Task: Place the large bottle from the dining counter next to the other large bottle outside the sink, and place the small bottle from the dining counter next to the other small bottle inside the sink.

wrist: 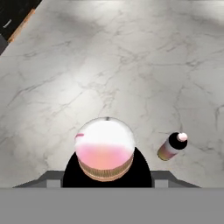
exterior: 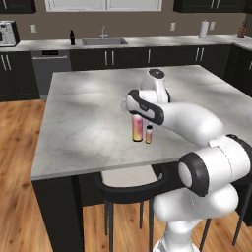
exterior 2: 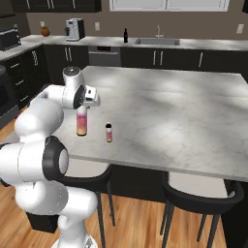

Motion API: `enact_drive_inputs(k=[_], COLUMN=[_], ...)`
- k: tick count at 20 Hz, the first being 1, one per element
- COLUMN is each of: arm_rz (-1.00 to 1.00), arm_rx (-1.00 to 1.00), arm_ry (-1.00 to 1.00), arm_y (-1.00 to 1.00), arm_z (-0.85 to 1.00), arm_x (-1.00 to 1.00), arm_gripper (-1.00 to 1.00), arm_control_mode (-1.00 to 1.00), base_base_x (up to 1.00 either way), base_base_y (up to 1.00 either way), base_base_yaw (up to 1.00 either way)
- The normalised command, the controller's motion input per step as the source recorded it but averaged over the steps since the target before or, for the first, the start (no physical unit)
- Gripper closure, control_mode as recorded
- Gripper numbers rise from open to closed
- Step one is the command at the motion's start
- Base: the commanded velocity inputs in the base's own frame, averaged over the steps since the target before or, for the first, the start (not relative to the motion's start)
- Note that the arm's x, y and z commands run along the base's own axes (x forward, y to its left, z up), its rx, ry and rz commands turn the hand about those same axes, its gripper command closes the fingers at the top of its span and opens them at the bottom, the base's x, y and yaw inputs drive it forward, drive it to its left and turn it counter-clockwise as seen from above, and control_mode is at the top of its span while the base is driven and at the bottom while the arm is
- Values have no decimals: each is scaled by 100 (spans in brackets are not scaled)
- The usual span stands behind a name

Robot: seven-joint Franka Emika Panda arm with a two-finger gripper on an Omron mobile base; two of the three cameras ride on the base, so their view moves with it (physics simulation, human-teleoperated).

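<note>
Grasping is in hand: the tall round pink-to-yellow bottle (exterior: pixel 137 128), upright near the marble tabletop's (exterior: pixel 88 108) front edge, is clasped by the hand (exterior: pixel 134 114); lifting straight up is called for.

Rendered frames, evenly bright, soft-edged, slightly low in resolution. Grey-veined white marble island top (exterior: pixel 88 113) carries broad diffuse bright and grey patches. Hand view: black top under pink-and-white cap of tall pink-to-yellow round bottle (wrist: pixel 105 151). No glare.
</note>
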Motion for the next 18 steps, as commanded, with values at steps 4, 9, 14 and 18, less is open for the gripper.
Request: enact_drive_inputs(k=[4, 9, 14, 18], arm_rz=[0, 0, 0, 0], arm_rx=[0, 0, 0, 0], arm_ry=[1, 0, -7, -10], arm_y=[-6, -7, -15, -13], arm_z=[65, 56, 57, 50], arm_x=[-60, -43, -42, -44], arm_gripper=[100, 100, 100, 100], arm_control_mode=[-100, -100, -100, -100], base_base_x=[0, 0, 0, 0], base_base_y=[0, 0, 0, 0], base_base_yaw=[0, 0, 0, 0])
